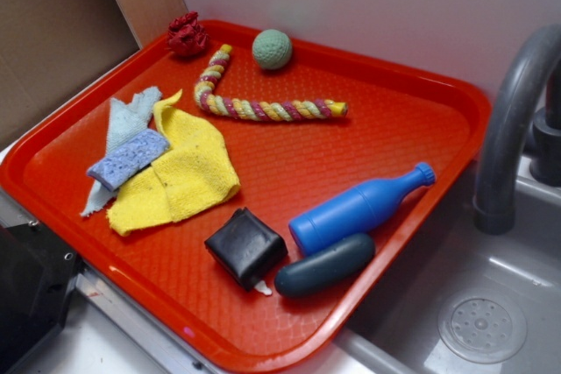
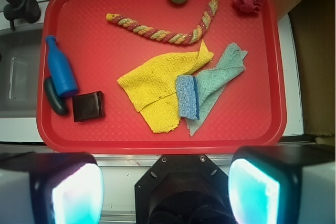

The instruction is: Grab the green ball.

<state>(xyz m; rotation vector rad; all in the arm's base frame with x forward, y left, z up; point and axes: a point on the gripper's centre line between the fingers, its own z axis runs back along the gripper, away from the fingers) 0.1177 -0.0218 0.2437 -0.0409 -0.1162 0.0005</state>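
I see the green ball (image 1: 273, 49) sitting at the far edge of the red tray (image 1: 412, 164), right by the rim, nothing touching it. Braided rope toy (image 1: 263, 104) lies just in front of it; dark red rag knot (image 1: 187, 36) is in the far corner, a little apart from the ball.

Mid-tray: yellow cloth (image 1: 186, 174) overlapping a pale green cloth (image 1: 127, 122), blue sponge (image 1: 128, 158) on top of both. Near edge: black square block (image 1: 245, 246), dark teal capsule (image 1: 325, 265) touching the blue bottle (image 1: 358, 208). Sink (image 1: 478, 326) and faucet (image 1: 513, 120) beside the tray.

Claw (image 2: 165, 195) shows only in the wrist view: fingers (image 2: 254, 192) spread wide apart, holding nothing, up above the near tray edge, well apart from the ball.
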